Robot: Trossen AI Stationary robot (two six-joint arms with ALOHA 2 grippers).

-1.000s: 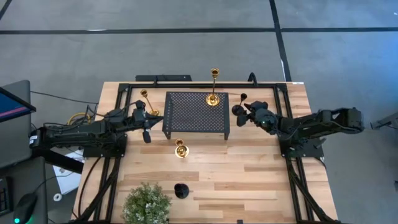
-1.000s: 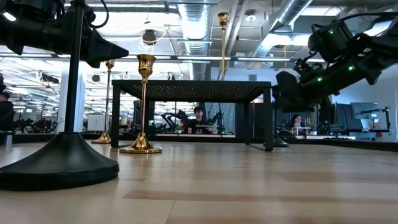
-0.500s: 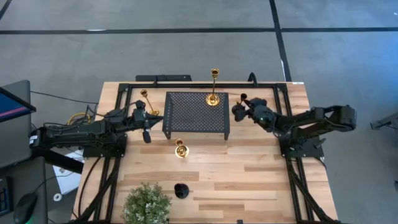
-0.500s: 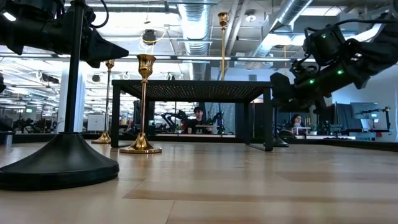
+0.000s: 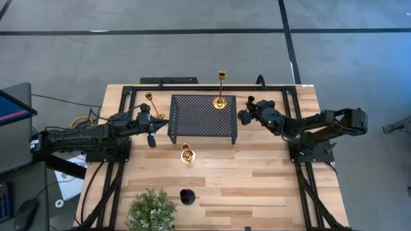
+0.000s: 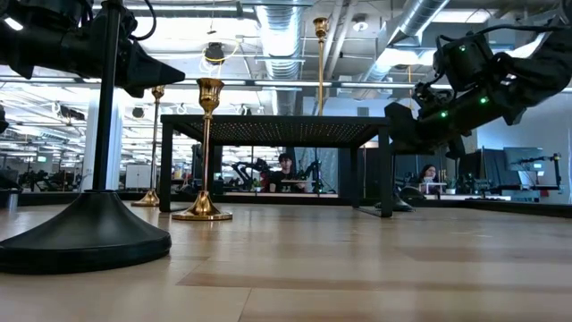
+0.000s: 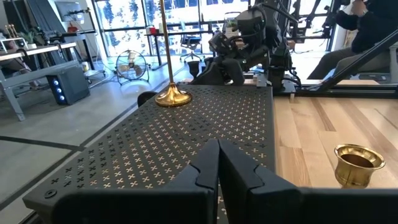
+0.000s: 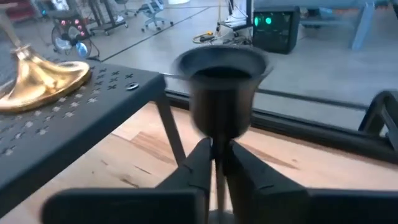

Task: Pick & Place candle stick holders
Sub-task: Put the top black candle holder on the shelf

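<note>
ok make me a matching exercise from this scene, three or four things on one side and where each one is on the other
Things:
1. tall gold holder
2. short gold holder
3. black holder
4. potted plant

Places:
A. near table corner
B. between the right gripper's fingers
C. on top of the perforated stand
D. on the table in front of the stand

Pairs: 1-C, 2-D, 3-B, 4-A

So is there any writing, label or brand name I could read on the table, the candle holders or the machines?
None can be read.
The gold candle holder, the black perforated stand and the black candle holder show no lettering.
The monitor at the left edge of the high view shows only colour, too small to read.
</note>
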